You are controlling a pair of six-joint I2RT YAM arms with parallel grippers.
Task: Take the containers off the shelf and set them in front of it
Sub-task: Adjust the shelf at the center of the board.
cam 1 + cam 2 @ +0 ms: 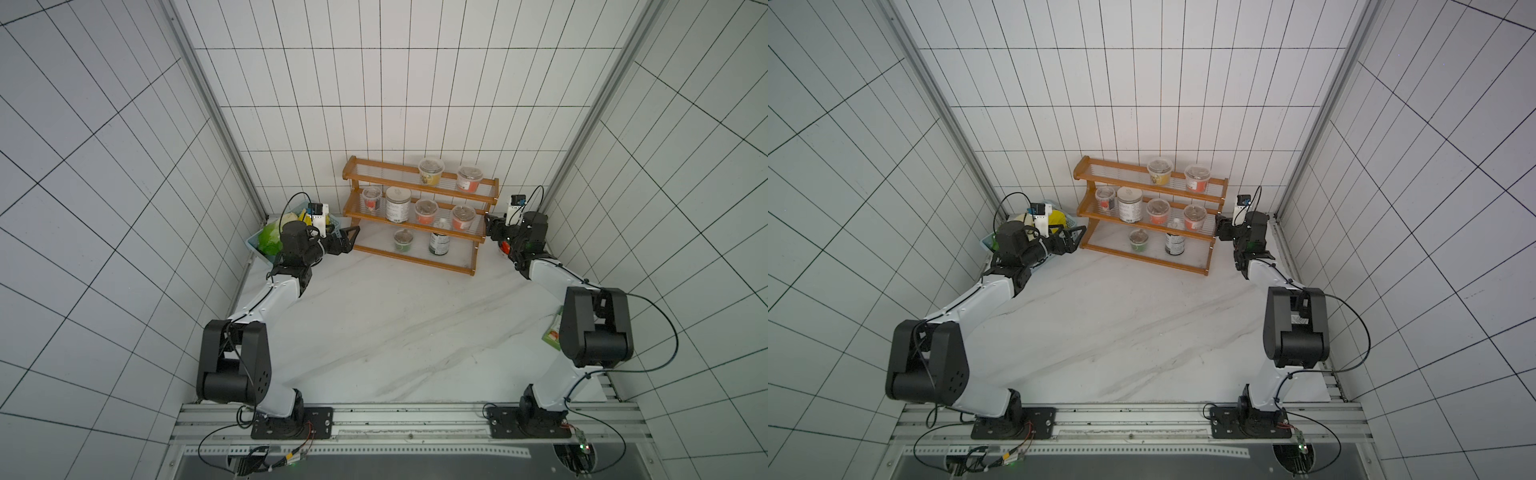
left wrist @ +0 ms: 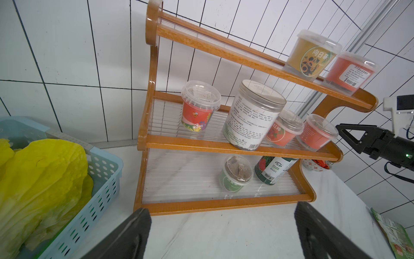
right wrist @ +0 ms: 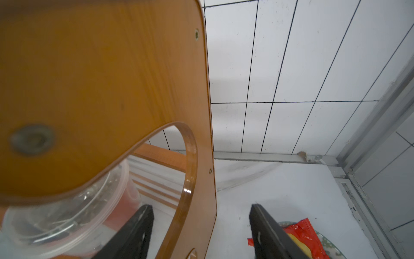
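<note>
Up against the back wall, just above the middle of both top views, the shelf (image 1: 419,261) stands on the counter (image 1: 395,332) with all eight containers sitting on its tiers. On the top tier, toward the right, a yellow cup (image 1: 431,171) and a red cup (image 1: 469,179) stand side by side. On the middle tier, from left to right, there's a red-label cup (image 1: 371,199), the tall white-labelled jar (image 1: 397,204), a middle red cup (image 1: 426,212) and an end red cup (image 1: 463,218). Down on the lowest tier, a green cup (image 1: 403,241) stands beside the dark jar (image 1: 439,243). Over at the shelf's left end the left claw (image 1: 354,239) hangs just off the frame, pointing at it. Its fingers (image 2: 125,235) are spread wide and grip nothing. Behind it at frame left is a light blue basket (image 1: 253,246) with a cabbage (image 1: 269,243) inside. At the shelf's right end the right claw (image 1: 488,228) sits level with the middle tier. Its fingers (image 3: 134,231) are apart and straddle the wooden end panel (image 3: 100,78) with daylight on both sides. The end red cup is just inside that panel. Close under this claw sits a small bowl (image 3: 324,242) holding a red packet (image 3: 302,237).
</note>
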